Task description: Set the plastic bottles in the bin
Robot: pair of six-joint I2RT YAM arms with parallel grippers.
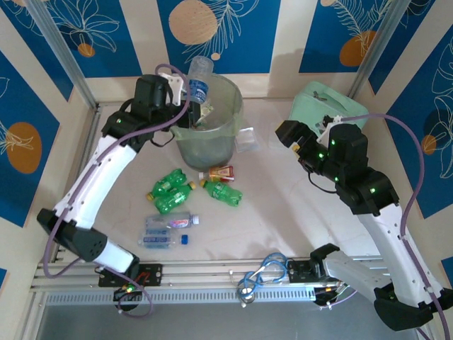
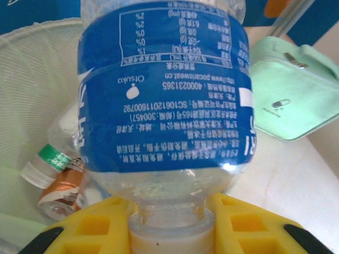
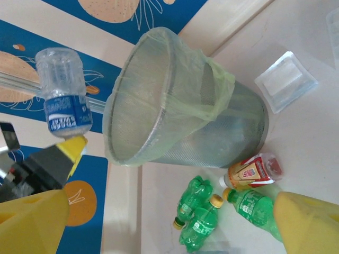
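left arm (image 1: 106,170), 9 o'clock: white shells, black joints, small green lamps | right arm (image 1: 386,234), 4 o'clock: same build | thin purple cable (image 1: 47,248) along each | left gripper (image 2: 169,217), right gripper (image 3: 167,198): yellow moulded plastic fingers (image 2: 90,227), square recesses

The held bottle (image 2: 164,95) runs past the top edge, hiding much of the bin (image 2: 32,95) behind it.

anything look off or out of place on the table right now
The flattened clear blue-labelled bottles lie loose on the white table, at the near left. The pale-green liner of the mesh bin also sags unevenly over its rim.
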